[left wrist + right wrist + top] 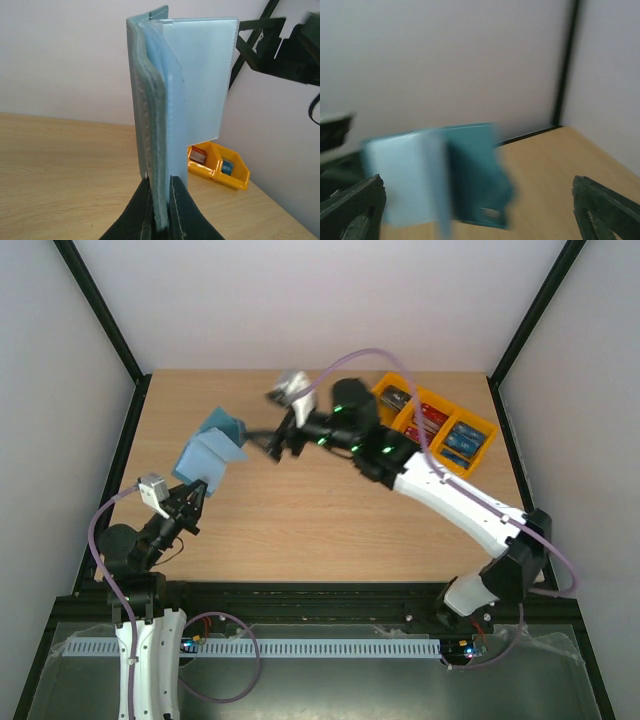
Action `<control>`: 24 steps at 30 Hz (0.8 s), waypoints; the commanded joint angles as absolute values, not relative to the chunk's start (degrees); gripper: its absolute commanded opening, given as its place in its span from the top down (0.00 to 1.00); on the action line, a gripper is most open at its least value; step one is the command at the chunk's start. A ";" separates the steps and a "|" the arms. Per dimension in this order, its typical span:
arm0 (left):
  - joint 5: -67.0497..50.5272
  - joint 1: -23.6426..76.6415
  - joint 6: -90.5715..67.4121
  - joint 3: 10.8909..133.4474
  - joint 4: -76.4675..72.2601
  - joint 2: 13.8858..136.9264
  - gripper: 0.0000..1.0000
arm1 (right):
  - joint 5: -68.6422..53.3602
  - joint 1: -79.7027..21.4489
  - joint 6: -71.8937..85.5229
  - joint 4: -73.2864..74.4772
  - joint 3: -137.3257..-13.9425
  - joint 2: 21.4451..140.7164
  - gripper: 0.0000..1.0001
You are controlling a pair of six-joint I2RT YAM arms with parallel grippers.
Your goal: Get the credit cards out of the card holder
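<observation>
Wood-grain table (pixel 300 530) carries an orange tray (pixel 239 176) at its far right, with credit cards (pixel 430 422) lying in its compartments. Above the left side, the teal card holder (pixel 160 125) stands upright, pinched at its lower edge by the closed left gripper (pixel 159 182). Its clear pockets fan toward the right gripper (pixel 283 443), whose jaws gape wide just beside it. Whether any pocket holds a card I cannot tell. For a clean pull, the right fingers should line up with a pocket mouth and pinch only a card's edge against a firm left clamp.
</observation>
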State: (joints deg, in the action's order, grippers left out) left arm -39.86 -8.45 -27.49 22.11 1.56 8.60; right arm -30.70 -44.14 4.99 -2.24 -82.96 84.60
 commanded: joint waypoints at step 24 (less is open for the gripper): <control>-52.75 -8.84 -29.70 20.39 -7.56 8.48 0.98 | -29.58 -58.63 -20.74 16.04 -95.16 100.50 0.04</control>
State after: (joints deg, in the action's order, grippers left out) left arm -49.23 -8.71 -28.99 20.78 -4.12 8.60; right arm -26.70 -58.15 -20.36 16.88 -92.40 99.29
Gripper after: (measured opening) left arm 0.053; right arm 0.991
